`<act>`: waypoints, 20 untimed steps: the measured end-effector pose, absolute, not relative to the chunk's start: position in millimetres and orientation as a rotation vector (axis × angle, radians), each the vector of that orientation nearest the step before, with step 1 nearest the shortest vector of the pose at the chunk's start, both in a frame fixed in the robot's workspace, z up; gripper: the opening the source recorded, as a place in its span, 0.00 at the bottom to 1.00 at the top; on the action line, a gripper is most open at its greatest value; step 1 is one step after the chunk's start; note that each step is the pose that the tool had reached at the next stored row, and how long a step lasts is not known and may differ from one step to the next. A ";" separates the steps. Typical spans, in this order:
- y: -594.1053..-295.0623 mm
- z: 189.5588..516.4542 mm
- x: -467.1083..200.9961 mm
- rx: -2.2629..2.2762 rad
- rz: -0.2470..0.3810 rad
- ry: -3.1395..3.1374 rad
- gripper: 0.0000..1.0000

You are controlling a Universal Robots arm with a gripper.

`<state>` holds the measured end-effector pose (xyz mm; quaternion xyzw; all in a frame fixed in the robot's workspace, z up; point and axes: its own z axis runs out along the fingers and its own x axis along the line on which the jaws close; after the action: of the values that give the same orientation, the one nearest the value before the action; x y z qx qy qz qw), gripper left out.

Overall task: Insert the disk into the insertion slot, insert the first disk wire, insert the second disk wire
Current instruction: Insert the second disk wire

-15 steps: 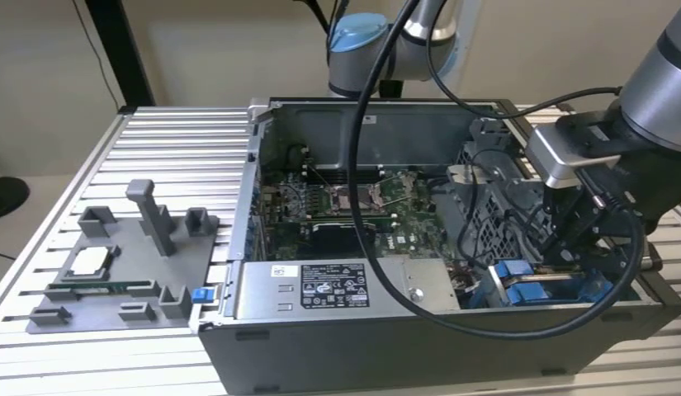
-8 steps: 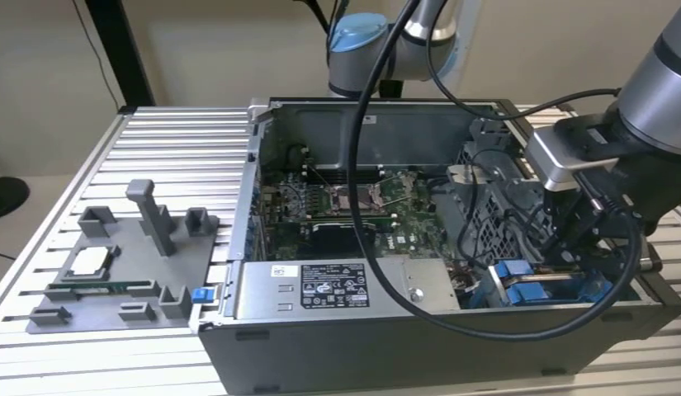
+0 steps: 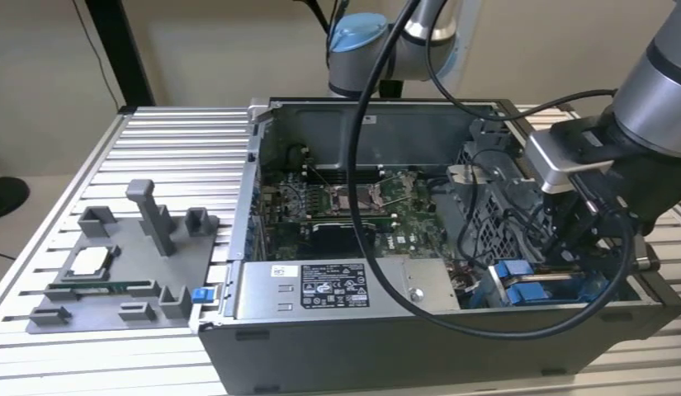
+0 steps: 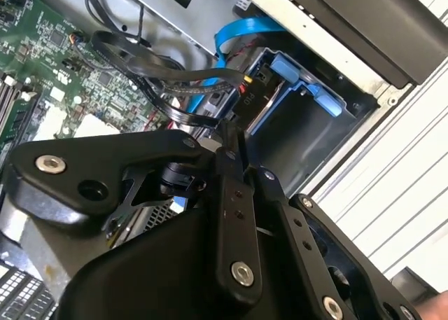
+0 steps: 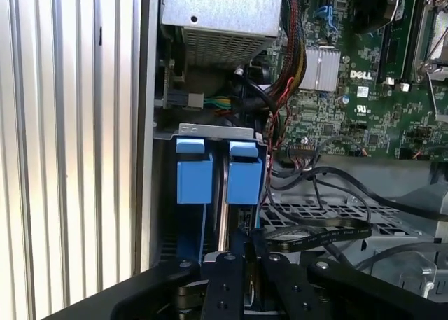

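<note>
The disk sits edge-up in the slot, between blue tabs at the case's corner. The pincer hangs just above it, clenched on a black wire. Seating that connector well likely calls for squaring it to the disk's port before pressing.

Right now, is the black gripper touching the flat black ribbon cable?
Cannot tell. In the first wrist view the gripper and the flat black ribbon cable overlap, with no plain contact or gap.
</note>
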<state>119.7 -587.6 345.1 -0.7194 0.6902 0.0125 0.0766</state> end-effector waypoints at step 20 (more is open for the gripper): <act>-585.3 339.2 121.1 -2.153 0.031 2.064 0.00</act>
<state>121.1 -585.3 339.2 -0.7195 0.6899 0.0104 0.0795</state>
